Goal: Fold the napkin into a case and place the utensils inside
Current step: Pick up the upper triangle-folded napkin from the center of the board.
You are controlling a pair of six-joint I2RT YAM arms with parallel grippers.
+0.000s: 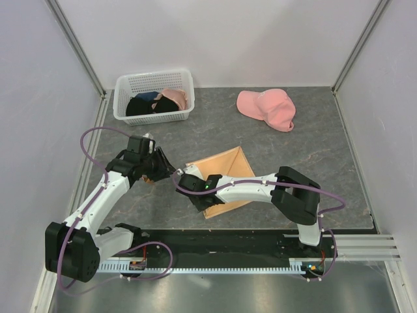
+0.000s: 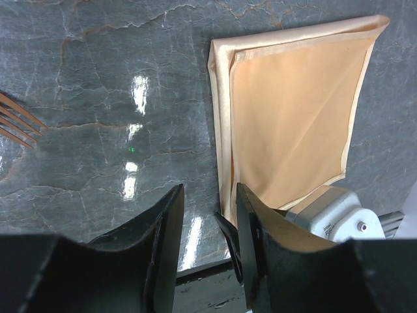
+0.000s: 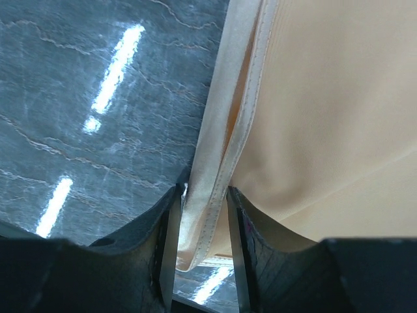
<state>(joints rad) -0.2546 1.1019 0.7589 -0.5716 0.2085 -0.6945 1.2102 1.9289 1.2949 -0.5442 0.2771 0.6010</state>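
1. Right gripper (image 3: pixel 203 195): its jaws straddle the napkin's (image 3: pixel 313 117) doubled edge, which fills the gap. I cannot tell whether they truly pinch it.
2. From that gripper the napkin spreads back under the right arm, folded flat on the bench (image 2: pixel 98 65).
3. Left gripper (image 2: pixel 208 195): spread part-way, empty, just beside the right gripper and the napkin's near corner.
4. A fork (image 2: pixel 16 124) shows its tines at the left edge of the left wrist view, apart from the napkin.
5. Far beyond both grippers stand a basket (image 1: pixel 156 74) and a cap (image 1: pixel 267 109).
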